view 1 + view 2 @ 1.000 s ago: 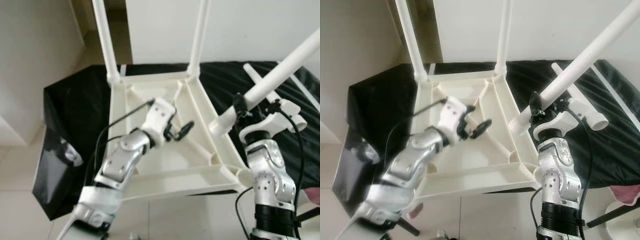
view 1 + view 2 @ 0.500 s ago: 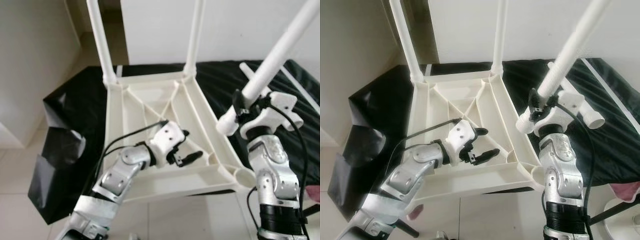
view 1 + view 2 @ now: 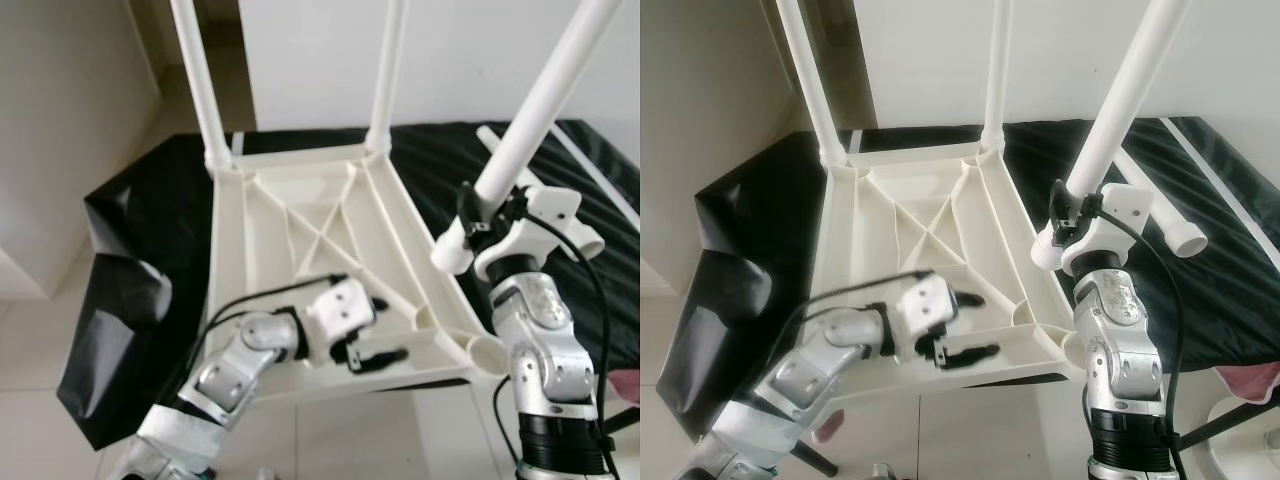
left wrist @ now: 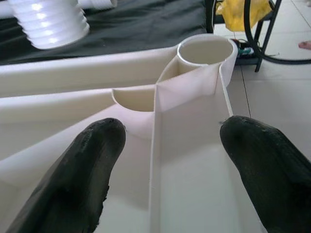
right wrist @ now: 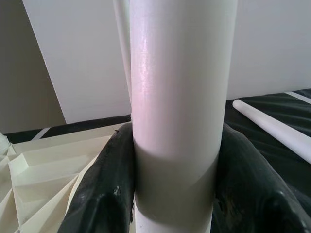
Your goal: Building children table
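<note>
— What is seen on the left side?

— A black sheet is spread over a raised surface, and the white tabletop is laid on it upside down, its ribbed underside turned upward. Two fitted legs are seen standing upright in the far corner sockets.

— And the left gripper?

— The left gripper is held low over the near edge of the tabletop, by the near right corner. Its fingers are spread apart, nothing is gripped between them, and a raised rib of the underside is seen running between them in the left wrist view. Just beyond the fingertips the empty corner socket is found, round and open at the top.

— What is seen further right?

— A third white leg is gripped by the right gripper, its two black fingers pressed against opposite sides of the tube. The leg is held tilted, its long end raised up and to the right, its threaded end pointed down and hanging above the right rim of the tabletop, near the empty socket but apart from it.

— Anything else on the sheet?

— One more loose leg is seen lying flat on the black sheet behind the right arm.
</note>
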Controlling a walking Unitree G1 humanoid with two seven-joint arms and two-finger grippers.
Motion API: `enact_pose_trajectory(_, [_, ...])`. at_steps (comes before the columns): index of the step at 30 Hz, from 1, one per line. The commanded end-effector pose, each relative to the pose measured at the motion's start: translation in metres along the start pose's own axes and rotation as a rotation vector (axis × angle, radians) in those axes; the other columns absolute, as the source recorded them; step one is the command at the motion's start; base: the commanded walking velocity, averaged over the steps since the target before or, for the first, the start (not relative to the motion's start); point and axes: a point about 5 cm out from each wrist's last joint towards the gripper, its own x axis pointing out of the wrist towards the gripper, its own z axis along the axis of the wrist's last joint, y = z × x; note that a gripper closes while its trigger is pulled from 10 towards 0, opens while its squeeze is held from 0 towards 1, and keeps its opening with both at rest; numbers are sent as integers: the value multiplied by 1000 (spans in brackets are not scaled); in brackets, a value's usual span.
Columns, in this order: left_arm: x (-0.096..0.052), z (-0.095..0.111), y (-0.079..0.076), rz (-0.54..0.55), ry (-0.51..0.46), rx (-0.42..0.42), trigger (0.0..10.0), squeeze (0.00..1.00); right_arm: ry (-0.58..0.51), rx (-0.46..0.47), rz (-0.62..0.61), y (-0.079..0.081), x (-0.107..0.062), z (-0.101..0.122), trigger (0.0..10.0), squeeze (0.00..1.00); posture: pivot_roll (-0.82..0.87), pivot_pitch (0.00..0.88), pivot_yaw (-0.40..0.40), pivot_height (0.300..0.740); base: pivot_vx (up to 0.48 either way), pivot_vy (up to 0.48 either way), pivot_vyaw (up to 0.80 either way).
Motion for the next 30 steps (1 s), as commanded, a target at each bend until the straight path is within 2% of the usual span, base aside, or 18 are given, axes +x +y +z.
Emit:
enact_pose_trajectory(1, [1,-3,1,6,29,30,10000,0,4,-8,-4,0,-1,-2,10000,0,28,0,14,740,0,0,0])
enact_pose_trajectory(4, [7,-12,9,77,98,66,10000,0,10,-8,-4,2,-2,-3,10000,0,25,0,17,740,0,0,0])
enact_pose_trajectory(7, [9,-18,15,133,141,63,10000,0,10,-9,-7,2,-2,-3,10000,0,24,0,18,740,0,0,0])
enact_pose_trajectory(14, [11,-21,20,180,158,65,10000,0,11,-10,-12,2,-2,-3,10000,0,19,0,20,740,0,0,0])
enact_pose_trajectory(17, [19,-22,35,319,187,85,10000,0,7,-5,-15,3,-1,-3,10000,0,13,0,19,740,0,0,0])
enact_pose_trajectory(21, [21,-22,44,393,201,88,10000,0,6,-4,-16,4,0,-3,10000,0,10,0,20,740,0,0,0])
enact_pose_trajectory(23, [21,-21,58,508,238,117,10000,0,5,-3,-19,4,0,-3,10000,0,6,0,20,740,0,0,0])
enact_pose_trajectory(25, [21,-21,58,508,238,117,10000,0,5,-3,-19,4,0,-3,10000,0,6,0,20,740,0,0,0])
enact_pose_trajectory(26, [22,-19,70,603,265,133,10000,0,3,-5,-22,4,0,-3,10000,0,2,0,21,740,0,0,0])
enact_pose_trajectory(27, [22,-18,75,645,275,141,10000,0,2,-6,-25,4,-1,-3,10000,0,0,0,23,740,0,0,0])
enact_pose_trajectory(30, [21,-15,81,692,283,148,10000,0,1,-8,-29,3,-1,-3,10000,0,0,0,23,740,0,0,0])
